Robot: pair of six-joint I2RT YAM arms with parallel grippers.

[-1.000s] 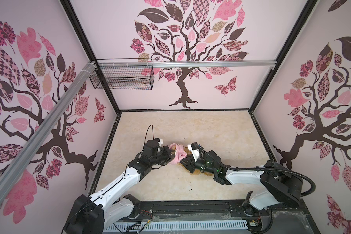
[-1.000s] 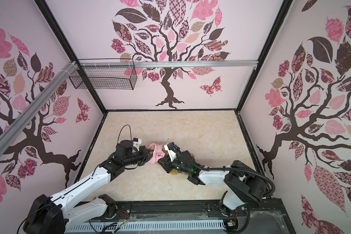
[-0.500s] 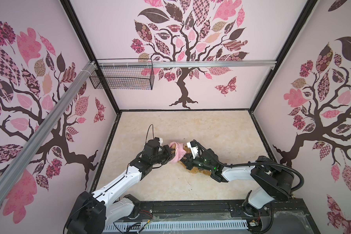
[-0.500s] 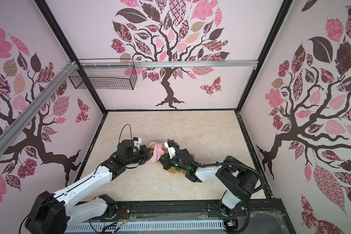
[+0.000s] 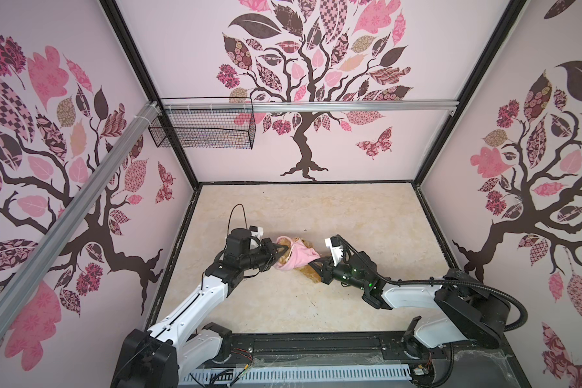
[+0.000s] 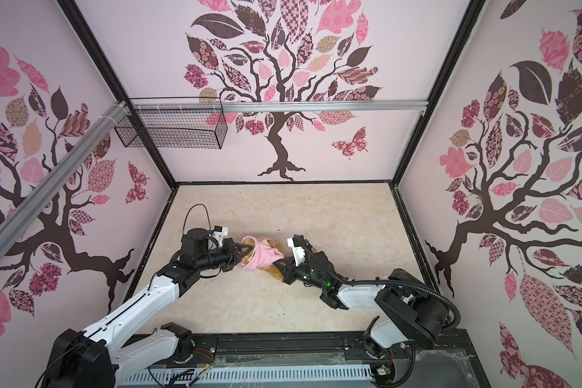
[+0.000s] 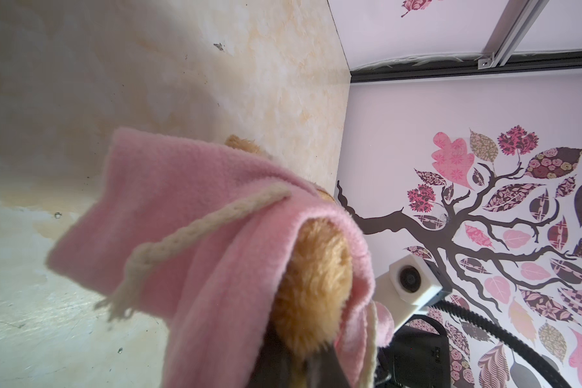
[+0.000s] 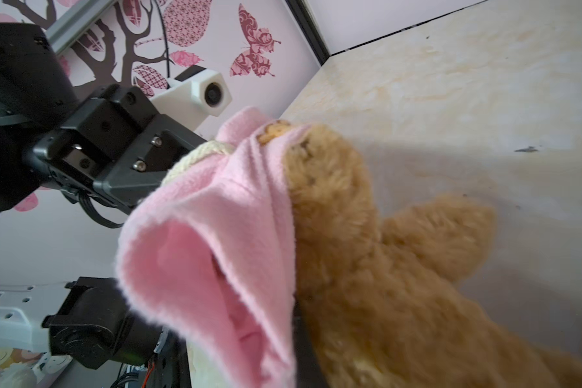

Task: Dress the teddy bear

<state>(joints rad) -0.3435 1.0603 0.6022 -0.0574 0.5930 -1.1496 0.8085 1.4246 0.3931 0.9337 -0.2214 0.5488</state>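
Pink shirt (image 5: 297, 258) is covering the head of the teddy bear (image 5: 311, 273), which is lying mid-desk (image 5: 350, 215). Nearest, the right jaws, part-open a second ago, are now clenching its hem; beyond, the left jaws are gripping the bear's fur, so the right ones are probably getting ready to tug it down

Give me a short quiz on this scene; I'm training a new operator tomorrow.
1. What is pulled partly over the teddy bear?
2. True or false: the left gripper is open and touches nothing.
3. The wire basket is: A beside the bear; B hanging from the wall rail; C under the bear.

Key: 1 the pink shirt; 2 false, it is shut on the bear's fur; 3 B.
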